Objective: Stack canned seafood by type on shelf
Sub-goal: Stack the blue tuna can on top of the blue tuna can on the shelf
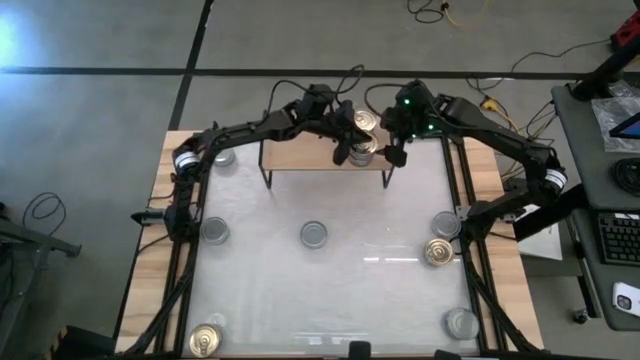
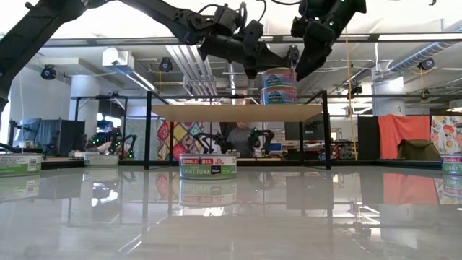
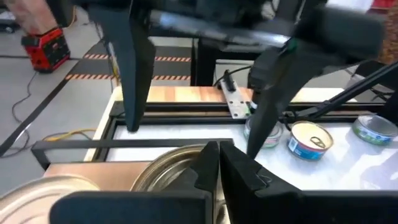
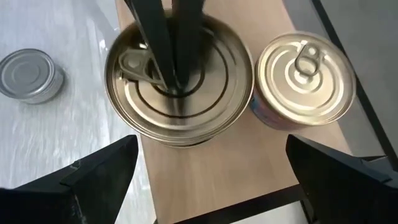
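Note:
The shelf (image 1: 310, 155) (image 2: 234, 112) stands at the table's far side. On its right end are two gold-topped tins side by side (image 4: 179, 81) (image 4: 305, 78), one of them on top of another tin. The low view shows two blue-labelled tins stacked (image 2: 279, 85). My left gripper (image 1: 345, 148) (image 3: 217, 171) is shut, its fingers over the lid of the larger-looking tin (image 3: 171, 168). My right gripper (image 1: 395, 150) (image 2: 310, 50) hangs above the shelf's right end, wide open, with its fingers off to one side of both tins, touching nothing. My left gripper points its shut fingers (image 4: 165, 50) slanting down from the table's left at the middle of the gold lid (image 4: 186, 102) of the tin nearer the shelf's front edge. I cannot tell whether the tips touch the lid. The tin sits upright on another tin on the shelf.
Several more tins rest on the white table: silver-topped ones (image 1: 215, 230) (image 1: 314, 235) (image 1: 445, 225) (image 1: 462, 322) (image 1: 222, 155) and gold-topped ones (image 1: 437, 252) (image 1: 205, 340). The middle tin shows as (image 2: 208, 166). The shelf's left part is bare plank. A person sits in the room behind (image 2: 242, 137).

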Available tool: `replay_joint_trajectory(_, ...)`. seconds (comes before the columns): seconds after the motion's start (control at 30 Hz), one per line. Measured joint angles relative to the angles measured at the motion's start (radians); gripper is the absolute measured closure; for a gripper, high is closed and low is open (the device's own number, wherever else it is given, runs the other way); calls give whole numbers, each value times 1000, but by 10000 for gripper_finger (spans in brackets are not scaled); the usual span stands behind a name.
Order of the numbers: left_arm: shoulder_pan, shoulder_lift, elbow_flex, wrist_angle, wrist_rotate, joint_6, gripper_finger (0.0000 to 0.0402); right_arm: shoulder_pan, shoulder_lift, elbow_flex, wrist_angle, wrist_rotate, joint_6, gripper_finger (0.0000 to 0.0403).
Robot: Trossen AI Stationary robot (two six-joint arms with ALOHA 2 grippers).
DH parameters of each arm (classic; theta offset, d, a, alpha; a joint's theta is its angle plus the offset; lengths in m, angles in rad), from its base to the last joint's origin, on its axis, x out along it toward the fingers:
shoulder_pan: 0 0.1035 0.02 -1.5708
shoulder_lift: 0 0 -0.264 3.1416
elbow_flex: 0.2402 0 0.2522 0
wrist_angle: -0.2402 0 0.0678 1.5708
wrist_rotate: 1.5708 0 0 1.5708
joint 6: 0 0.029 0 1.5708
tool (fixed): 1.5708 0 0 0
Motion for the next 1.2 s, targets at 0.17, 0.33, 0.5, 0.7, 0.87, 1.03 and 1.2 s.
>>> replay_joint_trajectory(0.17, -6, -68, -16, -9, 63, 21, 401, 2, 0, -12, -10, 0, 8, 3)
replay_joint_trajectory(0.33, -16, -180, -53, -104, 67, 93, 401, 4, -4, -12, -42, 2, 16, 3)
replay_joint_trajectory(0.5, -25, -323, -235, -126, 38, 153, 401, 30, -7, -13, -108, 4, 36, 3)
replay_joint_trajectory(0.7, -14, -459, -548, 78, -186, 75, 401, 97, -15, -13, -133, 35, 69, 3)
replay_joint_trajectory(0.87, -8, -393, -610, 118, -222, 30, 401, 152, -15, -13, -125, 166, 100, 3)
replay_joint_trajectory(1.03, -2, -278, -538, 115, -224, 27, 401, 169, -14, -15, -110, 258, 161, 3)
replay_joint_trajectory(1.2, 0, -215, -479, 107, -223, 35, 401, 168, -15, -15, -110, 290, 190, 3)
